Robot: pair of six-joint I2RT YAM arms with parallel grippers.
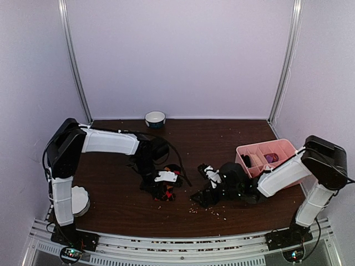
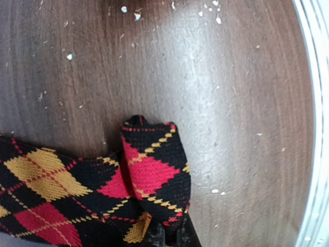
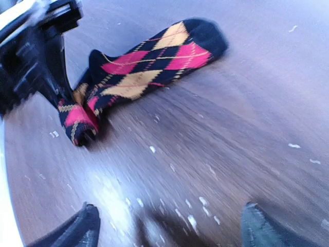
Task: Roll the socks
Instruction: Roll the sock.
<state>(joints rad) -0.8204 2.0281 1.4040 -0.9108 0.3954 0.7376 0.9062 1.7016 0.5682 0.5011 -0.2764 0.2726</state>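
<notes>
The black argyle sock lies on the dark wooden table, also seen in the top view. One end of it is folded over. My left gripper is shut on that folded end, with the fabric pinched between its jaws; it also shows in the top view. My right gripper is wide open and empty, low over the bare table to the right of the sock. A purple thing lies in the pink box. I cannot tell if it is the striped sock.
A pink divided box stands at the right by the right arm. A white-and-blue bowl sits at the back edge. A stack of white plates lies by the left arm's base. Pale crumbs dot the table.
</notes>
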